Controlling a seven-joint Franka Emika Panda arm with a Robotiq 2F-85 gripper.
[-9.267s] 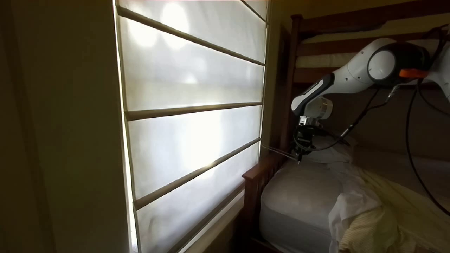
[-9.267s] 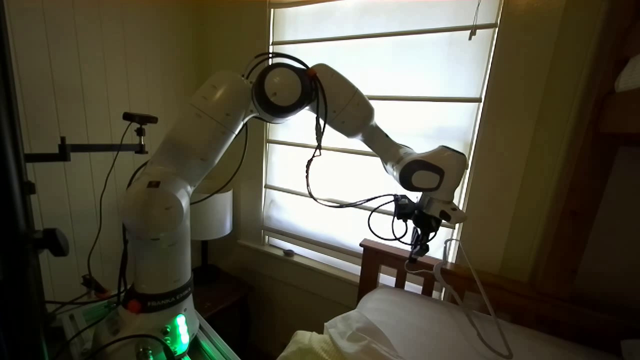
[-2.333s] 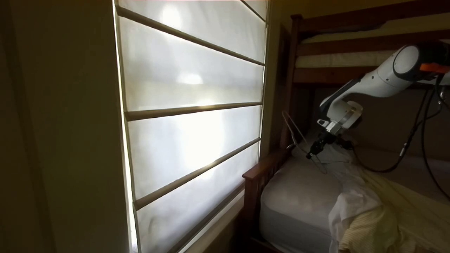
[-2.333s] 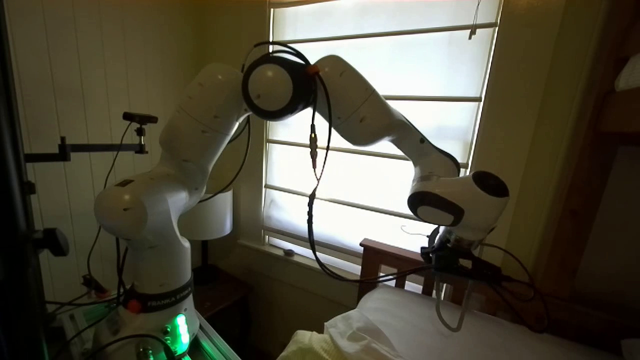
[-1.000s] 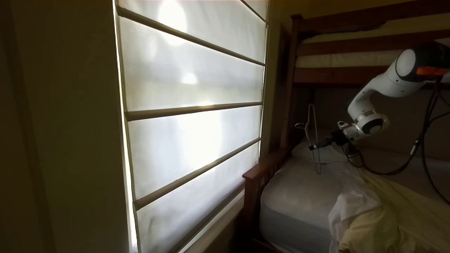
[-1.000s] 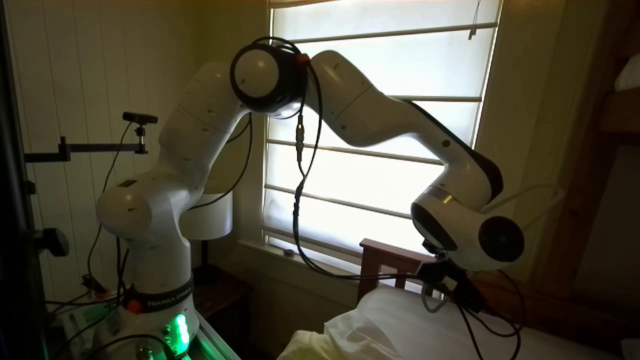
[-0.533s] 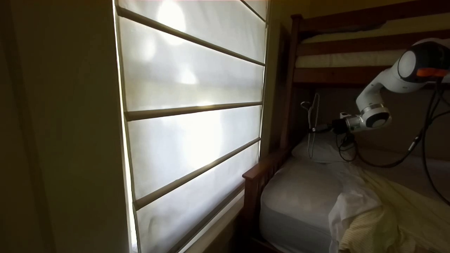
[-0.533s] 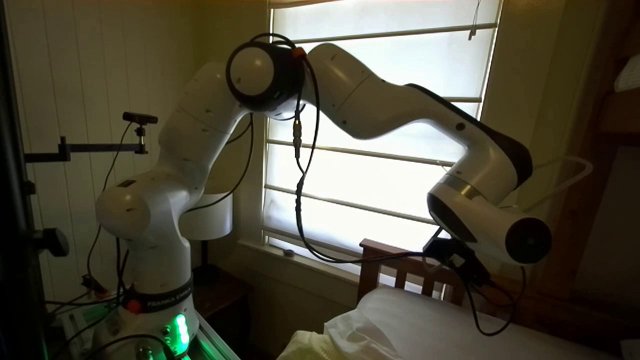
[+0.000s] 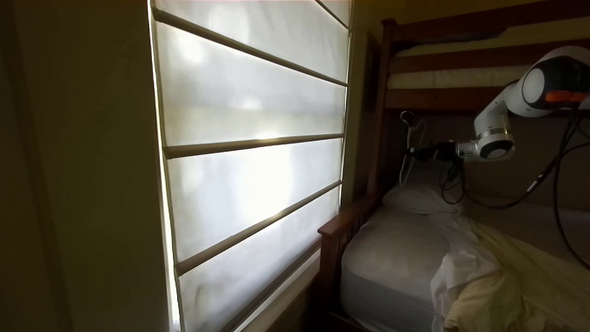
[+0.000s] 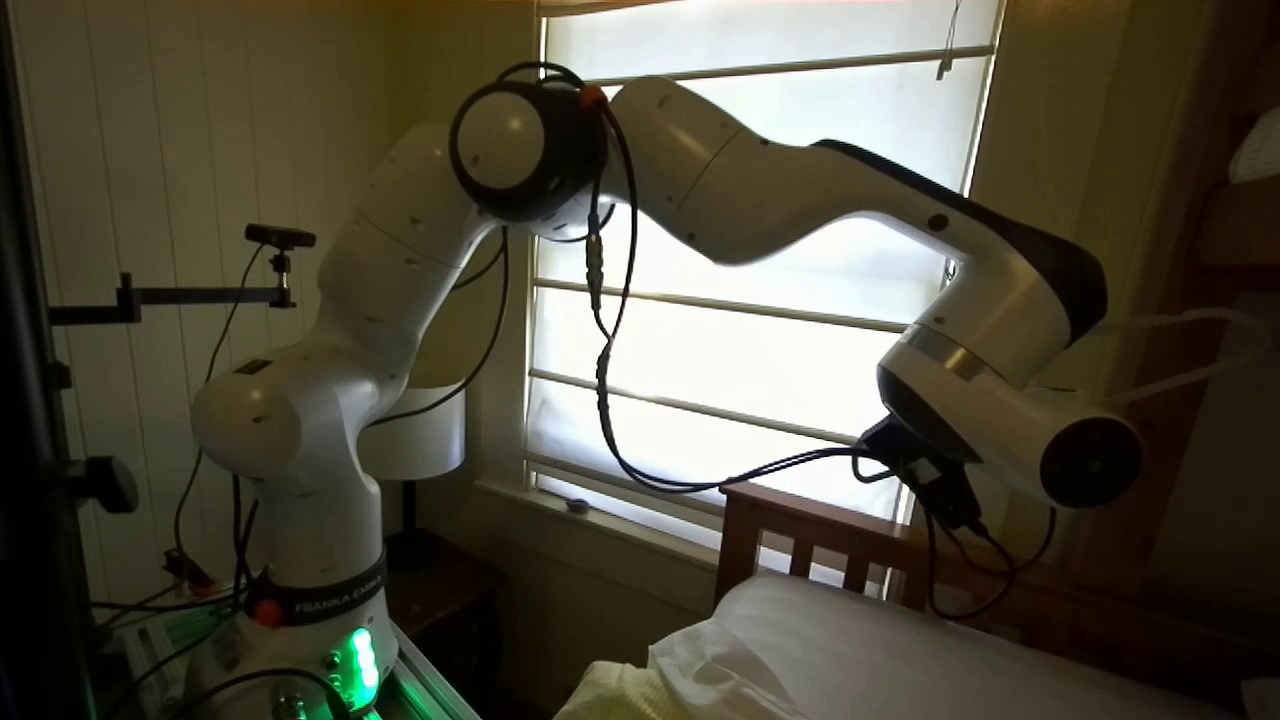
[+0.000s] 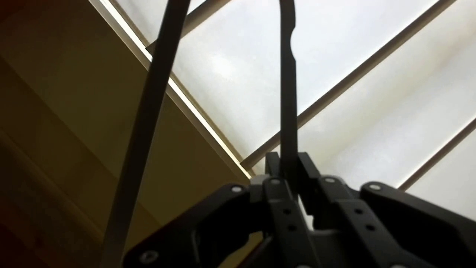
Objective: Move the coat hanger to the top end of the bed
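My gripper [image 9: 411, 152] is shut on the coat hanger [image 9: 408, 133], holding it in the air above the white pillow [image 9: 417, 198]. The hanger stands roughly upright, its hook at the top. In the wrist view one dark bar of the hanger [image 11: 289, 93] runs between the fingertips of the gripper [image 11: 287, 163]; another bar slants past on the left. A pale loop of the hanger [image 10: 1200, 316] pokes out behind the wrist in an exterior view, where the fingers are hidden. The bed's mattress [image 9: 392, 249] lies below, apart from the hanger.
The upper bunk's wooden rail [image 9: 438, 98] runs above the hanger. A slatted bed end [image 10: 800, 520] stands before the window blind [image 9: 258, 184]. A rumpled blanket [image 9: 488, 295] covers part of the mattress. Black cables [image 10: 690, 488] hang from the arm.
Over the last second the gripper has risen with the hanger, away from the mattress. Earlier it pointed down beside the bed end; now it points sideways, with the hanger turned more upright.
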